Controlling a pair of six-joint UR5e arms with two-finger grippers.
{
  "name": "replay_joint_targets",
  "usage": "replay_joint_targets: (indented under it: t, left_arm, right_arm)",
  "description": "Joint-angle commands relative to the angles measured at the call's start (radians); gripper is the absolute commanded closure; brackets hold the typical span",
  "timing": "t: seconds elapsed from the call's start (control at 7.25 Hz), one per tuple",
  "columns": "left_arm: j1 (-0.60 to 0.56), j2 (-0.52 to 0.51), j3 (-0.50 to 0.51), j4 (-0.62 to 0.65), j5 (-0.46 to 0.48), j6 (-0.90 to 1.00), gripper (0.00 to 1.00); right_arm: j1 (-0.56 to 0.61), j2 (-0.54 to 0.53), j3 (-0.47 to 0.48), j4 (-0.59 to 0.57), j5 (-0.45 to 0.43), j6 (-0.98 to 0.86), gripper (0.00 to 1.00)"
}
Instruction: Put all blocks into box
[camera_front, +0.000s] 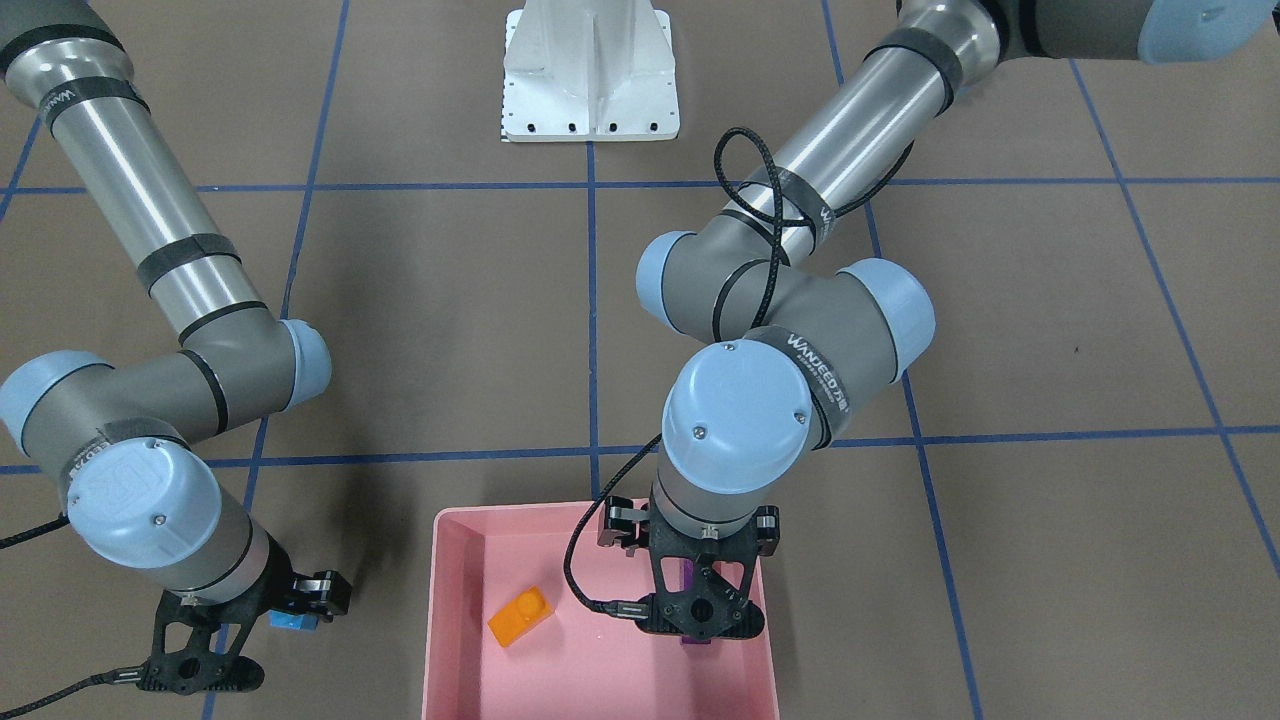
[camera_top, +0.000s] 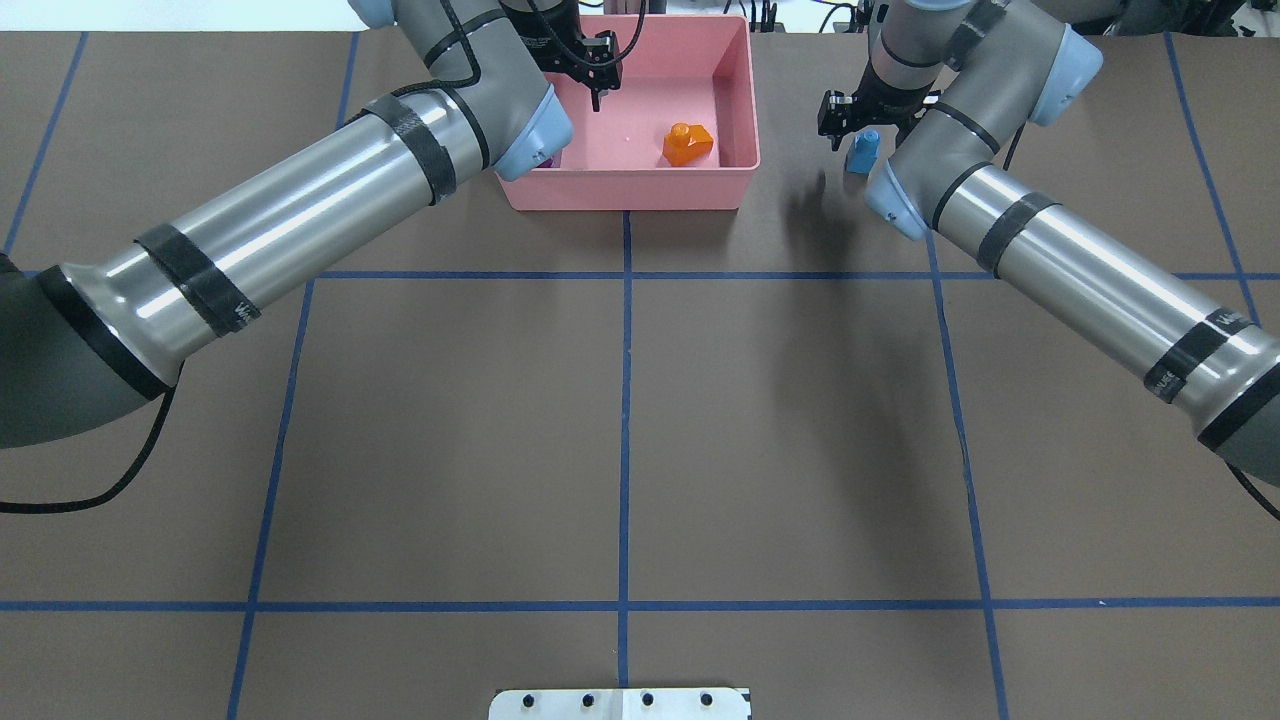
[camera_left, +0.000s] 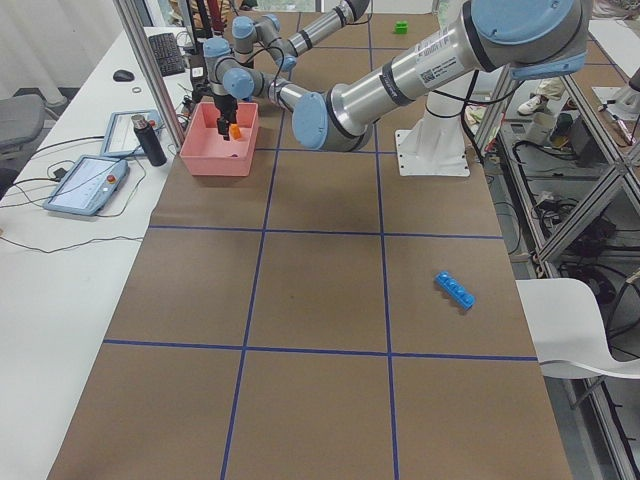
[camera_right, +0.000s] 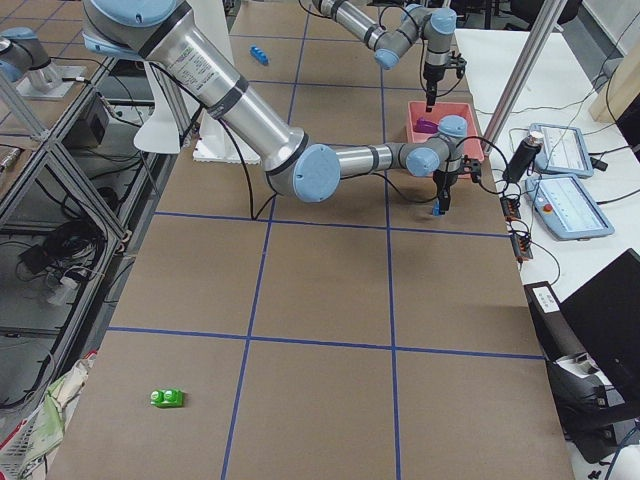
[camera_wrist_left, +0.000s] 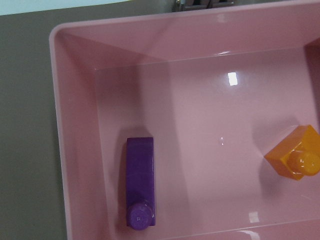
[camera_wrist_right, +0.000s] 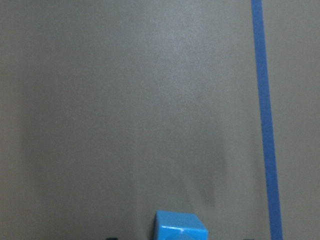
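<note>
Blue tape lines (camera_top: 625, 400) are crossing the brown table (camera_top: 450, 450); a chair (camera_left: 588, 328) and a desk (camera_left: 40, 300) are standing beside it.

Bright, even light falls from above. In the slightly soft left wrist view, white glints sit on the floor of the box (camera_wrist_left: 75, 125). To either side of the box, soft-edged shadows lie on the table (camera_top: 780, 420). The left arm (camera_top: 300, 220) beside the box carries bright streaks. The small blue cube (camera_wrist_right: 180, 227) looks soft.
</note>
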Motion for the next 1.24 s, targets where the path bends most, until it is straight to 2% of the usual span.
replay_joint_targets:
  t: [0.0, 0.41, 0.55, 0.83, 1.1]
  left_arm:
    - [0.006, 0.004, -0.001, -0.002, 0.002, 0.000, 0.00]
    - [0.011, 0.015, -0.005, -0.017, 0.002, 0.000, 0.00]
    - [0.014, 0.019, -0.008, -0.029, 0.002, 0.000, 0.00]
    - [0.015, 0.059, -0.040, -0.046, 0.002, 0.002, 0.00]
    - [-0.006, 0.088, -0.077, -0.039, -0.003, 0.091, 0.00]
  right_arm:
    - [-0.008, -0.001, -0.009, 0.001, -0.016, 0.009, 1.00]
    - [-0.006, 0.014, -0.009, 0.001, -0.023, 0.012, 1.00]
    - [0.014, 0.050, -0.009, 0.000, -0.023, 0.053, 1.00]
    - [0.061, 0.154, -0.013, -0.008, -0.019, 0.190, 1.00]
    - [0.066, 0.294, -0.101, -0.008, -0.019, 0.312, 1.00]
